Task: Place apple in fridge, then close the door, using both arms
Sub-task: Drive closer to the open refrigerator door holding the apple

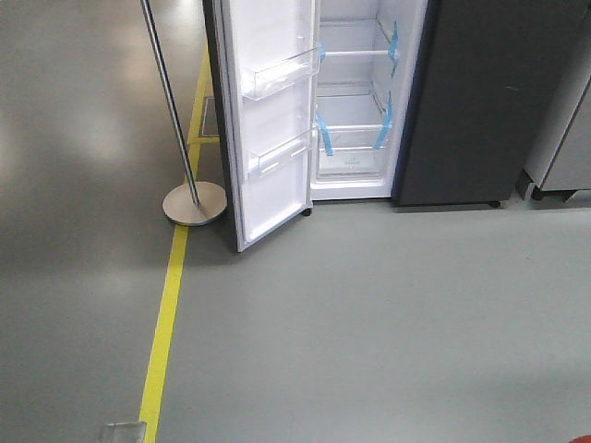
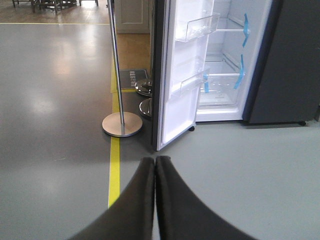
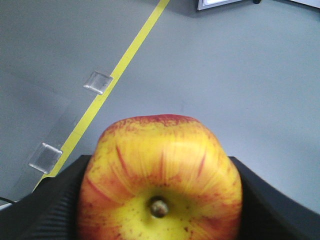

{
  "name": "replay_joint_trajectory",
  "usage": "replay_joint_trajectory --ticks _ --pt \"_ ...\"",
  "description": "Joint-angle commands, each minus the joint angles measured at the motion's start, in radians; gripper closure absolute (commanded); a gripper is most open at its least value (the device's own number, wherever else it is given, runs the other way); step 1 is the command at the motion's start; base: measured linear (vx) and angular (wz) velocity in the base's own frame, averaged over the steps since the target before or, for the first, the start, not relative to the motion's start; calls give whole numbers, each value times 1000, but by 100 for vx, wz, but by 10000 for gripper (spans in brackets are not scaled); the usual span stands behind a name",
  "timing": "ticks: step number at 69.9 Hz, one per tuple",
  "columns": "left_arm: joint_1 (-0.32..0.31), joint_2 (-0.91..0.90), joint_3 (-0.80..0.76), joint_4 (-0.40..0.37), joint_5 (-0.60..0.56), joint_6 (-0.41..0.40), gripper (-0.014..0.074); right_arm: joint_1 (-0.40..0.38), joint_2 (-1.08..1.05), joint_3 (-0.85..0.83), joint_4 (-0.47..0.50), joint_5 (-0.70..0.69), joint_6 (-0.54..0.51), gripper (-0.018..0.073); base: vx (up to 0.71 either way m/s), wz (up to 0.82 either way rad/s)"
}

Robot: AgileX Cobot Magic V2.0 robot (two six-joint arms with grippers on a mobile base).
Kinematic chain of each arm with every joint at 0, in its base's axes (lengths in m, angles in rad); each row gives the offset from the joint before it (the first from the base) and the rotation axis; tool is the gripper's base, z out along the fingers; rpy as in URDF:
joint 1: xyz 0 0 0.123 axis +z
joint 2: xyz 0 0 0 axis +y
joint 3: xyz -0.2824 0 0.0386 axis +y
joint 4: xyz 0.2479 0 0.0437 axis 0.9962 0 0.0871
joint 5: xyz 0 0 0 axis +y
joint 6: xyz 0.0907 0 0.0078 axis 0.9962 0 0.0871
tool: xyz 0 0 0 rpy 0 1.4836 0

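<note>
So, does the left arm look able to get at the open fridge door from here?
Probably not yet: the left claw, shut and empty, faces the door with nothing between, but the door looks well out of reach. The post stand is off to the side.

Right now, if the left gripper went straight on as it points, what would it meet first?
Likely the free edge of the open dark grey fridge door, dead ahead of the left gripper; only grey floor lies between. Depth is unclear.
</note>
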Motion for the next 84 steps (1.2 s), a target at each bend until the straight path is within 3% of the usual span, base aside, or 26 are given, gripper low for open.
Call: replay_joint_trajectory --ticks 1,84 --pt "-4 -5 -31 0 -62 -8 603 -2 10 -27 8 -65 -3 179 26 5" --pt "-4 -5 -31 0 -62 -8 603 -2 10 -27 8 -65 -3 179 15 6"
